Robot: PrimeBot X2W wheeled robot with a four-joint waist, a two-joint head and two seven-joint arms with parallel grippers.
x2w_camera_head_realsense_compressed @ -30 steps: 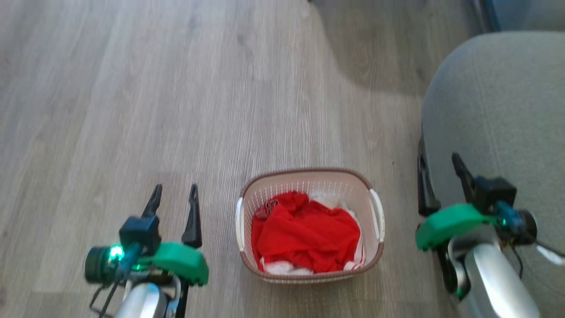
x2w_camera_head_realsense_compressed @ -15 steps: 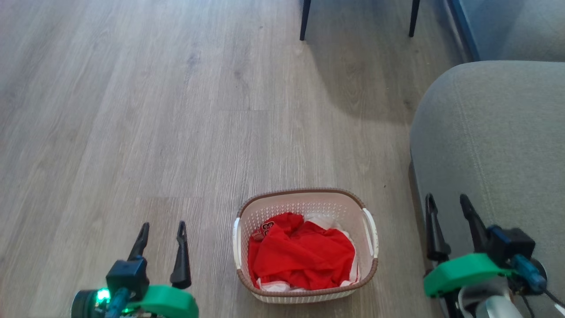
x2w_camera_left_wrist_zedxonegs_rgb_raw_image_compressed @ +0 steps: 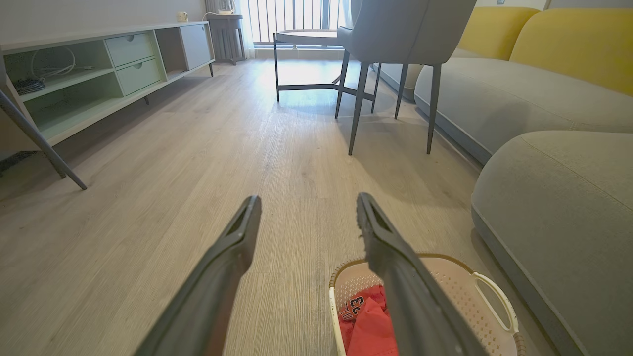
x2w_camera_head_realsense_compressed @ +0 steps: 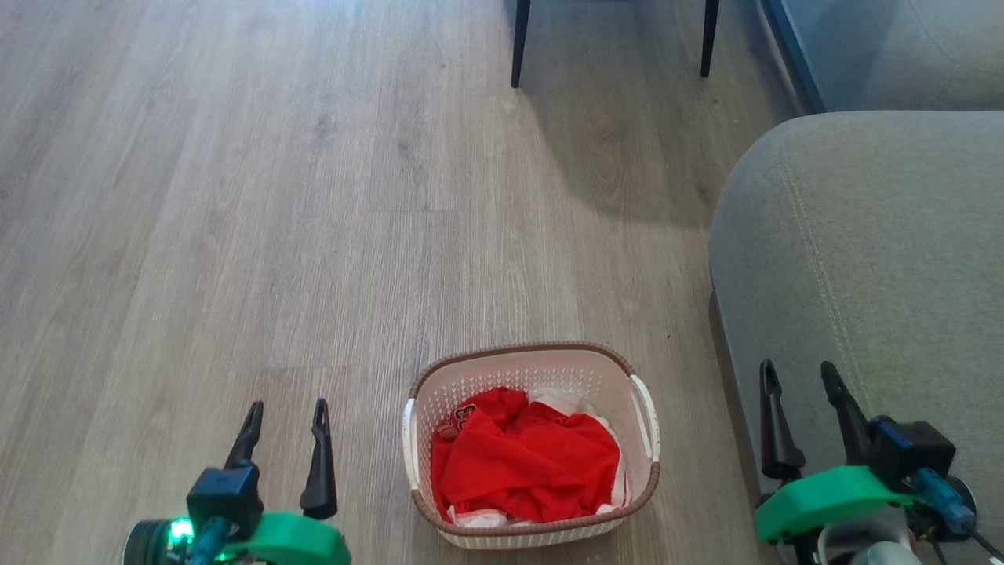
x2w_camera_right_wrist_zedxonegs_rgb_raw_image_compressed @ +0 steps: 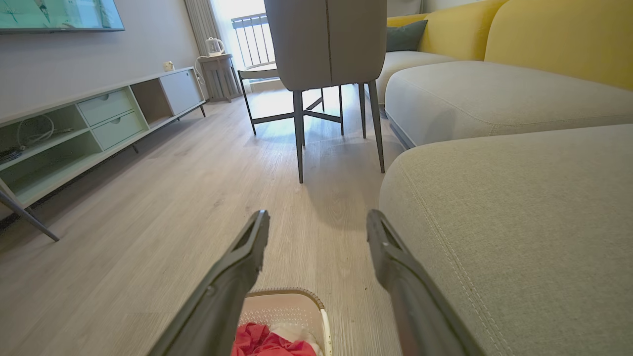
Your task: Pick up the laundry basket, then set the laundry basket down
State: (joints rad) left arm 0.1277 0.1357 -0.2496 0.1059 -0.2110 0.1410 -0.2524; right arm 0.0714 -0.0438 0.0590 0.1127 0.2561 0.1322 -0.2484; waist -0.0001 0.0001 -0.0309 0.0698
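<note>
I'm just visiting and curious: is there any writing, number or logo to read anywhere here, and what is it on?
"23": dark numerals on the red cloth in the basket, seen in the left wrist view; a fold crosses the first digit, so it is not certain.
In the head view the same print is too blurred to read.
Nothing else legible.

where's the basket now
The laundry basket sits on the floor, bottom centre of the head view, between the left gripper and right gripper, beside the sofa.
</note>
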